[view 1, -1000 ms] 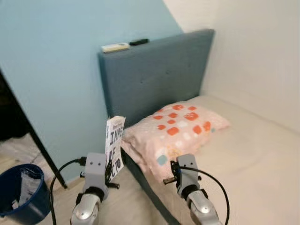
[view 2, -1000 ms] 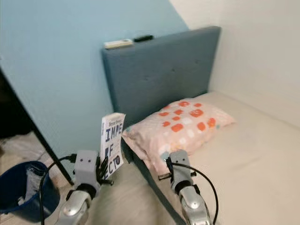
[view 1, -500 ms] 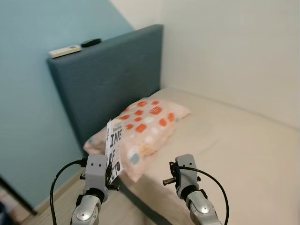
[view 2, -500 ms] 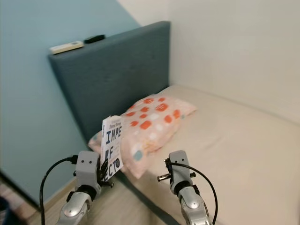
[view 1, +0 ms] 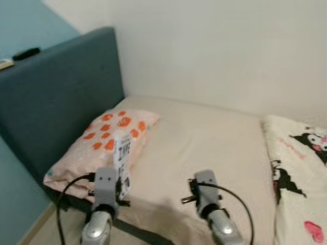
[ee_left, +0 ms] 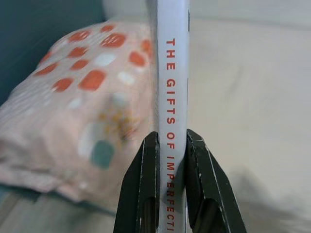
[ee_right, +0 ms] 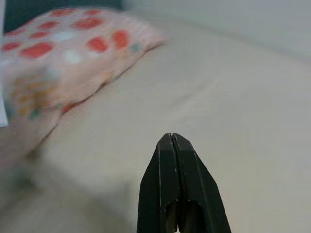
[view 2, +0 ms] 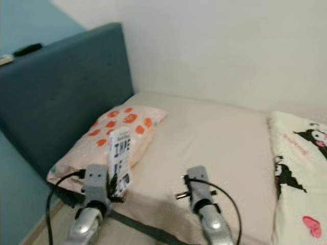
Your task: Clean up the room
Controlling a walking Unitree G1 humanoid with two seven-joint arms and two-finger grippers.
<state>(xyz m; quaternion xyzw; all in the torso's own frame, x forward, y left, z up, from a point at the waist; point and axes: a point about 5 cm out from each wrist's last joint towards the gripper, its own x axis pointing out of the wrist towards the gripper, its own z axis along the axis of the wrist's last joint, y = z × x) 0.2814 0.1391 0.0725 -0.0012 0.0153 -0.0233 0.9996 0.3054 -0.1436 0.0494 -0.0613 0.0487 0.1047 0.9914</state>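
Turning from the blue wall to face the beige bed (view 1: 204, 138), my left gripper (ee_left: 171, 145) clamps the white paperback (view 1: 122, 162) upright beside the orange-spotted pillow (view 1: 99, 145), right gripper (ee_right: 175, 145) shut, empty; drop-off undecided.

Pillow (view 1: 102, 140) on bed (view 1: 204, 148) left (against headboard (view 1: 56, 97)); blanket (view 1: 301, 173) right.

head views high over bed (view 1: 214, 138), wrist views close, sharing pillow (ee_left: 73, 97)
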